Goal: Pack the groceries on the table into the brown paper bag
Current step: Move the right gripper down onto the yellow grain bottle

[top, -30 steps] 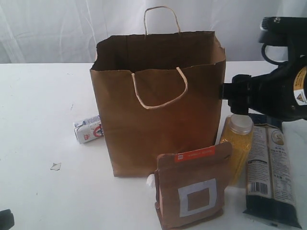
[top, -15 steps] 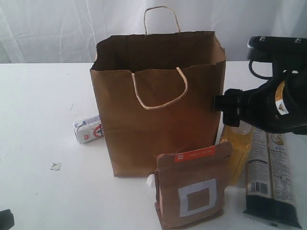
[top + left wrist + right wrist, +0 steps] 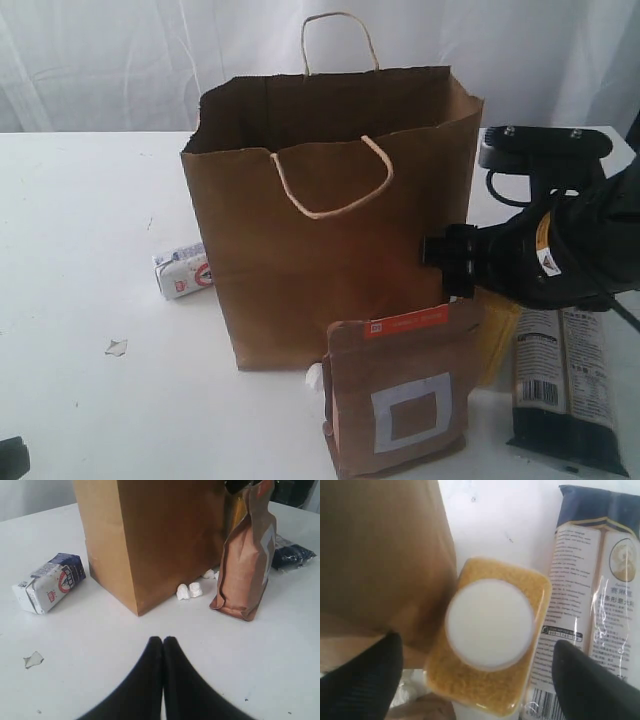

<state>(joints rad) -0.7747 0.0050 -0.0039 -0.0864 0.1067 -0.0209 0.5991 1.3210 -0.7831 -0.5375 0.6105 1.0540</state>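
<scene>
**Exterior view.** The right arm (image 3: 545, 260) and the brown pouch (image 3: 400, 400) cover most of the yellow-grain bottle (image 3: 497, 335), so only a yellow strip shows. The arm also covers the upper end of the long dark-blue packet (image 3: 560, 400). What lies inside the brown paper bag (image 3: 320, 250) cannot be told.

**Left wrist view.** The tops of the bag and the pouch run off the frame. Print on the small white-blue carton (image 3: 50, 582) is too small to read.

**Right wrist view.** The picture is blurred. The right gripper (image 3: 479, 680) appears only as two dark fingers (image 3: 365, 680), both cut by the edge. The packet's fine print is illegible, and the frame crops the packet itself.
</scene>
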